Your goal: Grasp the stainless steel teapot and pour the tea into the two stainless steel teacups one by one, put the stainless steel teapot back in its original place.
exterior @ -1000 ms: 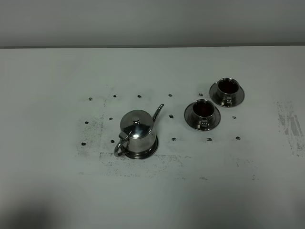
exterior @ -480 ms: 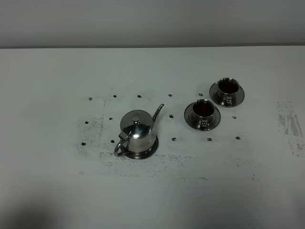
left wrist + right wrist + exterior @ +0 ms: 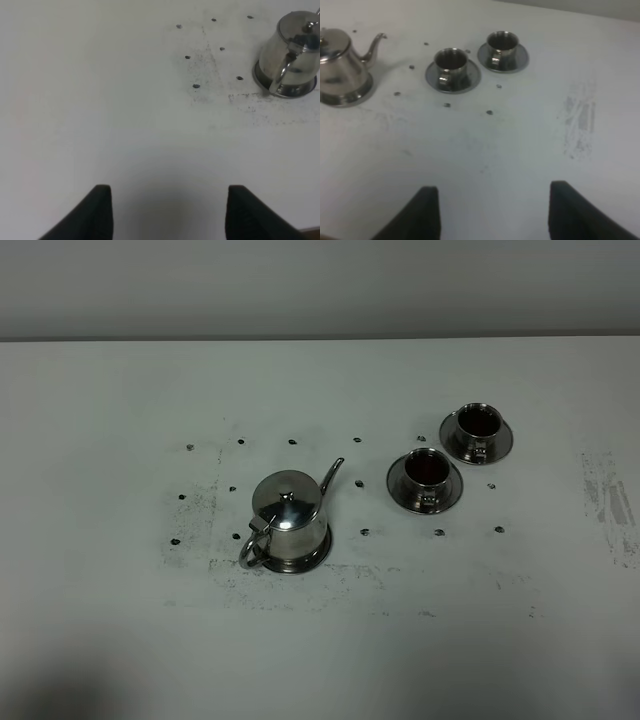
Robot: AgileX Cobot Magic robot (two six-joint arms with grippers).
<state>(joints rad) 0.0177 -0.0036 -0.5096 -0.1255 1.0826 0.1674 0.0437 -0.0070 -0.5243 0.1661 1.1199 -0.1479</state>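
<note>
The stainless steel teapot [image 3: 288, 515] stands upright on its flat steel disc [image 3: 321, 547], the original place, left of the table's middle, with its spout toward the cups. The two stainless steel teacups [image 3: 427, 471] [image 3: 479, 422] sit on saucers to its right, dark inside. Neither gripper shows in the exterior view. In the left wrist view my left gripper [image 3: 170, 212] is open over bare table, well away from the teapot [image 3: 292, 50]. My right gripper [image 3: 495, 212] is also open and empty, far back from the cups [image 3: 451, 61] [image 3: 502, 44] and the teapot [image 3: 340, 65].
Small dark dots [image 3: 364, 532] mark the white table around the teapot and cups. A scuffed grey patch [image 3: 607, 502] lies at the right side. The table's far edge [image 3: 320, 338] meets a grey wall.
</note>
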